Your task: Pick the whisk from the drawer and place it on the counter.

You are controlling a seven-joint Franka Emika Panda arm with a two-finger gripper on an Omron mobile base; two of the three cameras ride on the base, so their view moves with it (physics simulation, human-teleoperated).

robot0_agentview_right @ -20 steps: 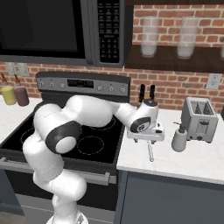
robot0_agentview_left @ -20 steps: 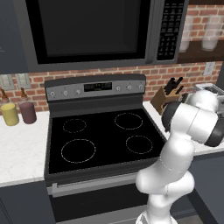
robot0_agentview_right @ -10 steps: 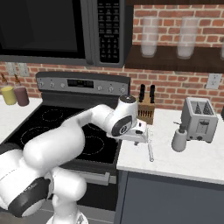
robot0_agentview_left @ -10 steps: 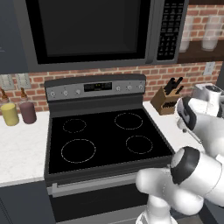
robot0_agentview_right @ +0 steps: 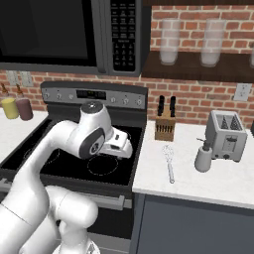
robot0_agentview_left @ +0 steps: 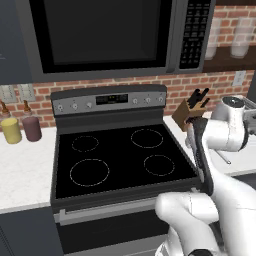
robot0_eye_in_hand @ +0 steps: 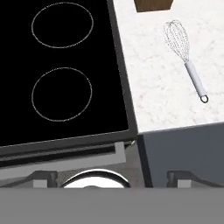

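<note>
The small silver whisk point(robot0_agentview_right: 168, 162) with its wire balloon head and thin pale handle lies flat on the white, faintly speckled stone counter point(robot0_agentview_right: 223, 181), between the counter's edge along the black glass stovetop point(robot0_agentview_right: 74, 158) and a grey soap dispenser point(robot0_agentview_right: 203, 157), its head pointing toward the wooden knife block point(robot0_agentview_right: 164, 126) by the brick wall and its handle toward the counter's front edge. The white arm's two-finger gripper point(robot0_agentview_right: 123, 149) hangs over the right side of the stovetop, well apart from the whisk, its jaws spread wide and holding nothing. A silver toaster point(robot0_agentview_right: 226, 135) stands near the counter's back edge, beyond the dispenser.
</note>
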